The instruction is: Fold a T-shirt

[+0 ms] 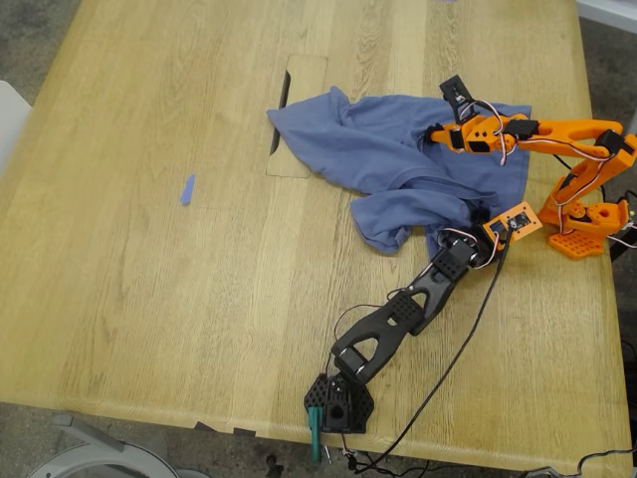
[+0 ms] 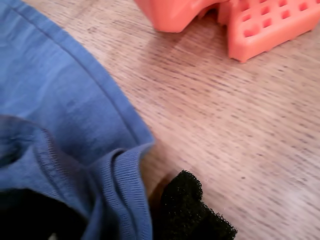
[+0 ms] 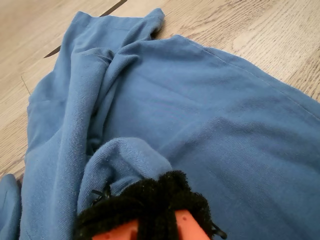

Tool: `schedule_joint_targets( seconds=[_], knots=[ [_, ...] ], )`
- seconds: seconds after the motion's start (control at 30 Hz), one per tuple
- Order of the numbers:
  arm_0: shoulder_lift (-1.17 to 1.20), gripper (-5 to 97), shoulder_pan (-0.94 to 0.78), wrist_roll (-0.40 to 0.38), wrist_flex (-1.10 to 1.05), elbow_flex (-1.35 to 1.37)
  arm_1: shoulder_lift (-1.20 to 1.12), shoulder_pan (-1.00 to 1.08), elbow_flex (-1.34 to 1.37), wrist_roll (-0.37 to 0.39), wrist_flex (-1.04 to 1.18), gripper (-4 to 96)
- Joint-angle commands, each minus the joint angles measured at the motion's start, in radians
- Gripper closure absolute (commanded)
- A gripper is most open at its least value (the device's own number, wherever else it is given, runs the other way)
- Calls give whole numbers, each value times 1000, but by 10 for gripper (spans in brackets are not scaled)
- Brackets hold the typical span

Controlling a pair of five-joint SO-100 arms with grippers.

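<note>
The slate-blue T-shirt [image 1: 383,149] lies crumpled on the wooden table [image 1: 149,299], at the exterior view's right of centre. Its print is hidden. My first gripper [image 1: 472,231], on the black arm, is at the shirt's near right edge. In the first wrist view its black foam pads stand apart with a ribbed hem of the T-shirt [image 2: 65,110] between them, so it looks open. My second gripper [image 1: 438,134], on the orange arm, is over the shirt's far right part. In the second wrist view its black pads [image 3: 145,197] pinch a raised bunch of the T-shirt [image 3: 200,115].
A small blue tape scrap [image 1: 187,189] lies at the exterior view's left. A dark slot and inset panel [image 1: 282,110] sit by the shirt's left edge. The orange arm's base [image 1: 582,234] [image 2: 260,25] stands at the right, the black base [image 1: 338,403] at the front edge, with cables [image 1: 448,368].
</note>
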Motion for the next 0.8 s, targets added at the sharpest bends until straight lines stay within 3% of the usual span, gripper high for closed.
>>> schedule_joint_targets(
  seconds=[0.0, 0.3, 0.77],
  knots=[
    [-14, 708, -86, 14, 23, -28, 67, 0, -9, -8, 2, 913],
    [-5, 917, -138, -18, 25, -26, 74, -2, -15, -6, 9, 913],
    [170, 917, -209, -109, 250, -26, 233, -28, 26, -8, 57, 913]
  ],
)
